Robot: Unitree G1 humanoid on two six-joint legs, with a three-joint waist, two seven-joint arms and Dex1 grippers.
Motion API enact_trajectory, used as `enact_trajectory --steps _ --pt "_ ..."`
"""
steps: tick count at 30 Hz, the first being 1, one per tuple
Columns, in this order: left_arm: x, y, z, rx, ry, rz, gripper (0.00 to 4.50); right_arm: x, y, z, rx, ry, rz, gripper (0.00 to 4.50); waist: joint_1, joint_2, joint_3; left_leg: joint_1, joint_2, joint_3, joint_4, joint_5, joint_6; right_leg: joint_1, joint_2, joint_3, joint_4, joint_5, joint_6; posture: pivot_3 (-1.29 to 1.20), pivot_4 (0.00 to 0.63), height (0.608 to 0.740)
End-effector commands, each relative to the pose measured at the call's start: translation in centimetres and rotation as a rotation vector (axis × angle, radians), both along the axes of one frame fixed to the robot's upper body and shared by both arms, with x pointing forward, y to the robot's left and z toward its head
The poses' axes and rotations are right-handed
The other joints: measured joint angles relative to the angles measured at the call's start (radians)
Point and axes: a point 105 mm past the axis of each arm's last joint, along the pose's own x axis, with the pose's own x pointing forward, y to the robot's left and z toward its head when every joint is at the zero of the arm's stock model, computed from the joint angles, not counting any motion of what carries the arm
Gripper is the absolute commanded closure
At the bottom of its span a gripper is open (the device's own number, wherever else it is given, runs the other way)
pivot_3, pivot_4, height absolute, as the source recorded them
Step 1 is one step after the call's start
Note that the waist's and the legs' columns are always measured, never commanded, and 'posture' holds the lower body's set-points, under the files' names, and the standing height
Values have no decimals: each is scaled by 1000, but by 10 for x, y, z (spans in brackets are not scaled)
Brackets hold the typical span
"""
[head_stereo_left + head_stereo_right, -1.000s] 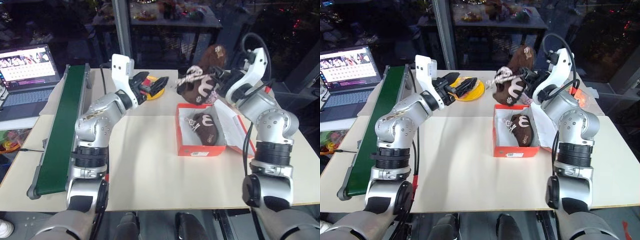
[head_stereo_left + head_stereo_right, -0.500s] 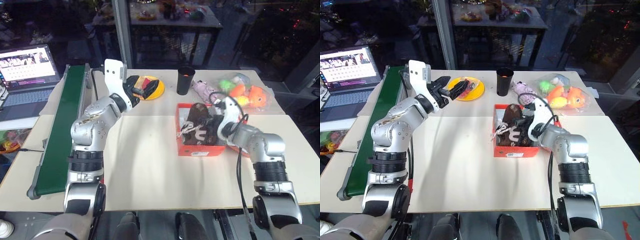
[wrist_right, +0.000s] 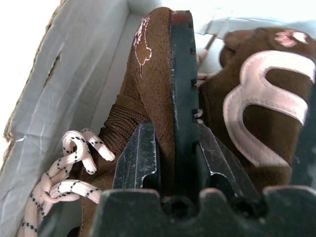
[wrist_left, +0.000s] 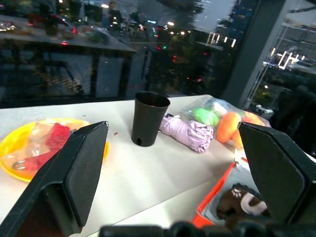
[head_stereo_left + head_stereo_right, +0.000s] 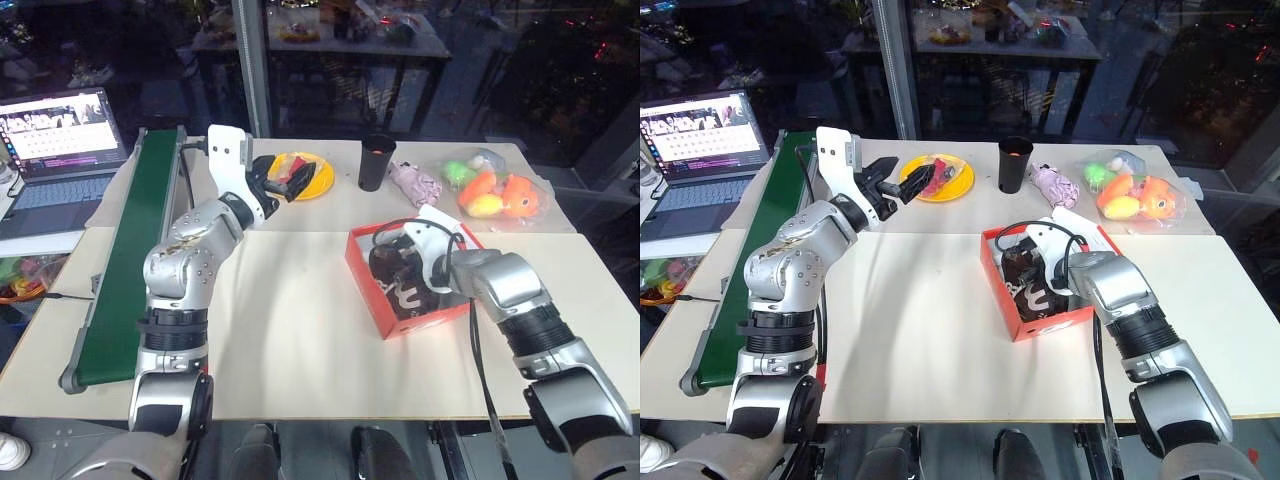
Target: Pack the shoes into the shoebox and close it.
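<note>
My right pincer (image 3: 174,163) pinches the second dark brown soft shoe (image 3: 158,79) inside the orange-red cardboard shoebox (image 5: 362,268), centre-right of frame, so I'd seat it flat beside its mate before letting go; left pincer (image 4: 173,163) spread, idle.

no readable text, labels or numbers

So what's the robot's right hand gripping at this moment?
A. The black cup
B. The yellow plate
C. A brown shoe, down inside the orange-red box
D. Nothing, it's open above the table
C: in the right wrist view the right hand has its two black fingers clamped on the edge of a brown shoe, with the white inner wall of the orange-red box beside it.
</note>
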Motion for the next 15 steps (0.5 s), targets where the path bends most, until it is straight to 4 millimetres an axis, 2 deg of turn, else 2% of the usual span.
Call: enact_trajectory --steps 1,3,5,7,9,12,15 --pt "-7 -4 13 0 -58 -6 0 1 -9 -15 -101 38 30 4132 0 0 0 0 0 0 1 0 0 0 0 0 0 0 0 0 150 736" --pt "-8 -4 12 1 -57 -5 0 5 -10 -16 -126 29 37 3137 0 0 0 0 0 0 3 0 0 1 0 0 0 0 0 0 150 736" --pt "-8 -4 11 3 -55 -4 0 9 -3 -6 -81 5 42 2625 2 0 0 0 0 0 4 0 0 2 0 0 0 0 1 0 150 736" --pt "-8 -4 10 8 -51 -5 0 13 4 14 8 -30 31 1869 1 0 0 0 0 0 4 0 0 2 0 0 0 0 1 0 150 736" --pt "-9 -6 9 16 -45 -15 0 15 2 38 46 -82 30 1248 1 0 0 -1 0 0 4 0 0 1 0 0 1 1 0 0 150 736" --pt "-11 -13 7 47 -38 -67 0 11 1 94 182 -174 20 146 1 0 0 -3 0 0 4 0 0 -1 0 0 1 2 -2 0 150 736" --pt "-14 -18 4 84 -31 -122 0 1 2 127 278 -215 23 29 0 1 1 -5 0 0 4 0 0 -3 0 0 1 3 -3 0 150 736"
